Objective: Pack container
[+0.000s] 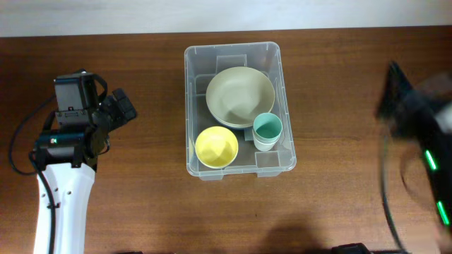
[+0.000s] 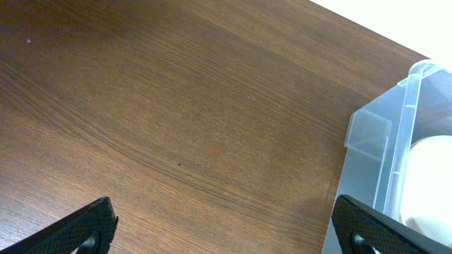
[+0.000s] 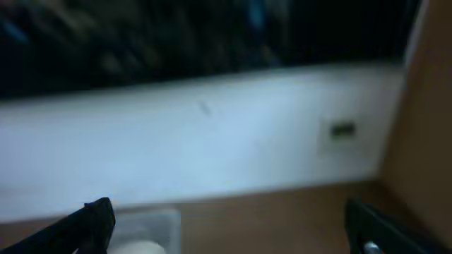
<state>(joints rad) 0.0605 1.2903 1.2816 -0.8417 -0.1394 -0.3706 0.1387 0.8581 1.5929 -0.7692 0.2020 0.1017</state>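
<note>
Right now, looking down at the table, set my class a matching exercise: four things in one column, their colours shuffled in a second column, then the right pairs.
Things
1. big bowl
2. small bowl
3. cup
4. container

Colours
A. yellow
B. clear, see-through
C. mint green inside
D. pale grey-beige

Pairs: 1-D, 2-A, 3-C, 4-B

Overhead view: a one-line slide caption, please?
Clear plastic rectangular container on brown wooden table, holding a large beige bowl, small yellow bowl and teal cup.
</note>
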